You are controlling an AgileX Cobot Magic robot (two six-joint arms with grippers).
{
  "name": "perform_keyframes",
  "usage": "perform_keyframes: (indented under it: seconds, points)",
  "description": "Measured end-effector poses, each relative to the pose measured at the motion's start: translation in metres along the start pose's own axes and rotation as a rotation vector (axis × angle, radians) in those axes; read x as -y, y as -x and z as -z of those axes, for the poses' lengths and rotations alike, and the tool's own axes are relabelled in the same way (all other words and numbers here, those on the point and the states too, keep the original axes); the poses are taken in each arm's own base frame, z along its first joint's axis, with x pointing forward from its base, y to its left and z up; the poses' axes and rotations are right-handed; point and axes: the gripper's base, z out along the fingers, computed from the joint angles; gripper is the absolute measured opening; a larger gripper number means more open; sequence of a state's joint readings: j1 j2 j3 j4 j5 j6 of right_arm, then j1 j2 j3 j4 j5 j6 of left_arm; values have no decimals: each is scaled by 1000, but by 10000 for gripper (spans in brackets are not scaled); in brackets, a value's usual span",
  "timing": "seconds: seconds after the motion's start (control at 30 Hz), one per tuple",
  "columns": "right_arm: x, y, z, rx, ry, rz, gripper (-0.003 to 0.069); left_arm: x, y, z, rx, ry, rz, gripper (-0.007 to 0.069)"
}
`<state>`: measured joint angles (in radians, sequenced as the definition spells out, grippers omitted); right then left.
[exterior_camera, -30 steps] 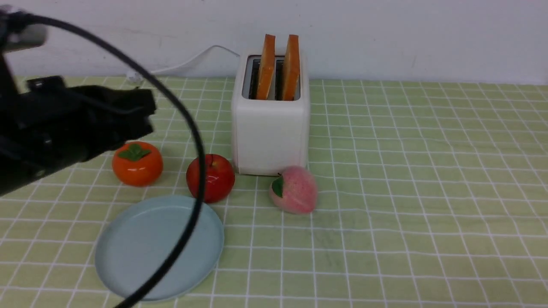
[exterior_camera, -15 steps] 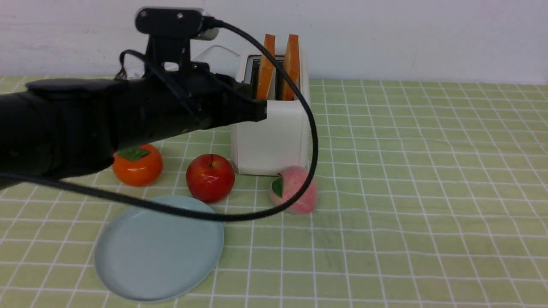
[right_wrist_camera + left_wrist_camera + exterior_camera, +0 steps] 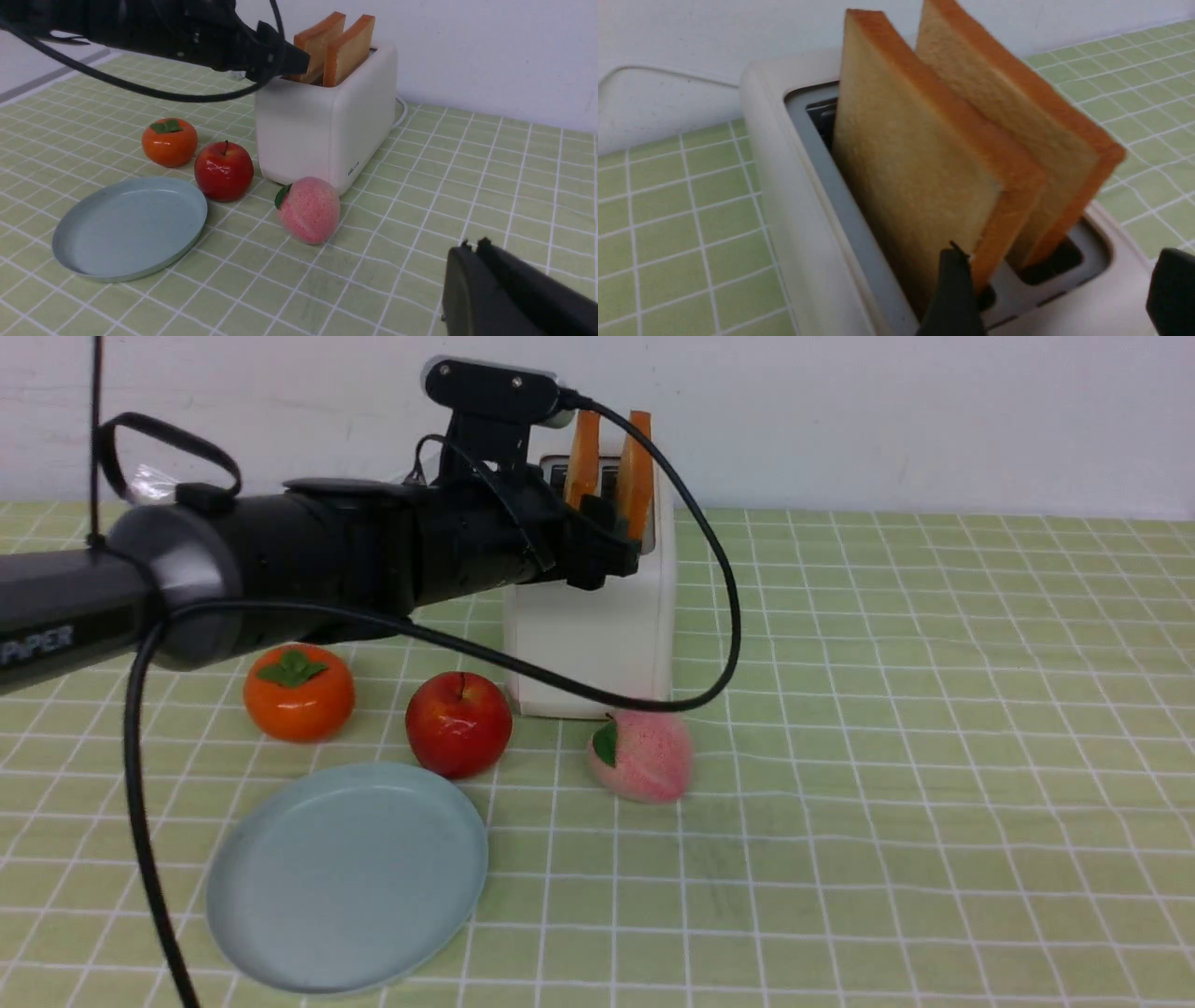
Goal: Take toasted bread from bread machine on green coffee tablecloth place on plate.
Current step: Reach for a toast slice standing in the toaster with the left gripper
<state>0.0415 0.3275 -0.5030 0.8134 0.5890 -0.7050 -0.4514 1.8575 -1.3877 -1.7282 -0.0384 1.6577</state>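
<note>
Toasted bread (image 3: 924, 163) is up in the bread machine (image 3: 588, 635): two slices, one per slot, both standing on edge and close to upright! From the front you get them edge-on, with orange crust toward us and pale faces turned left and right. Each slice runs front to back along its slot, toward the wall. Left slice (image 3: 586, 457) and right slice (image 3: 638, 485) stand side by side with a gap between them, upper parts well clear of the grey top panel.

And the left hand (image 3: 1059, 298) is right there at the near end of the slots, fingers spread wide, clamped on nothing. In the wrist view the near corners of both slices sit between those fingers, one fingertip (image 3: 953, 289) just at the left slice's lower corner. Contact? Can't call it.

Right hand (image 3: 473, 245) is out over the green coffee tablecloth (image 3: 934, 709), well apart from the machine, fingers pressed together.

The plate (image 3: 345, 877) lies flat at front left, just beside a red apple (image 3: 457, 723). An orange fruit (image 3: 299, 693) and a pink peach (image 3: 642, 756) sit near the machine's front.
</note>
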Motion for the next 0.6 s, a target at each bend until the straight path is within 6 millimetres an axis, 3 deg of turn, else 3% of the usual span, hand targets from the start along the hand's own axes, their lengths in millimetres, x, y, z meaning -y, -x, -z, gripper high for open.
perform_keyframes:
  seconds: [0.3,0.6]
  points:
    - [-1,1,0,6,6,4,17,-4,3,-39,17,60,7,456]
    - [0,1,0,7,6,1,22,-4,11,-48,42,107,12,349]
